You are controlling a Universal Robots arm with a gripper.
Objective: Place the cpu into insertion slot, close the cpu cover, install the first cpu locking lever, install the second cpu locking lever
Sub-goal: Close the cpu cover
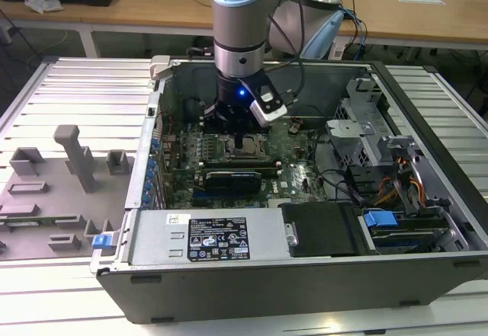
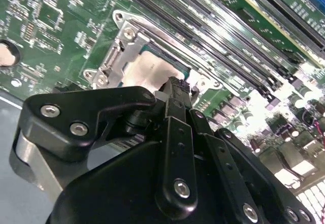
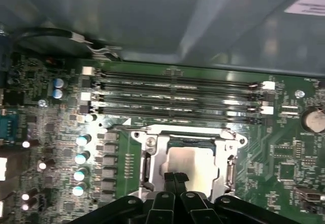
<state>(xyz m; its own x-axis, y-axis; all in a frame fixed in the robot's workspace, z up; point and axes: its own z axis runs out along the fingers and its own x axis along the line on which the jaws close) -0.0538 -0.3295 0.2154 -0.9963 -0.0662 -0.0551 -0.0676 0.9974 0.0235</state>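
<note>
Exterior view: arm drops thru open top of pc case (image 1: 305, 275), walls well clear of it all round; case sits on ribbed metal table (image 1: 76, 100), wooden desks (image 1: 152, 8) behind. First wrist view: gripper (image 3: 175, 181) fingers together, nothing between, tips at cpu (image 3: 195, 163); contact unclear. Cpu lies in insertion slot (image 3: 188, 142), cpu cover (image 3: 152, 148) flat around it, memory slots (image 3: 177, 94) just beside.
</note>
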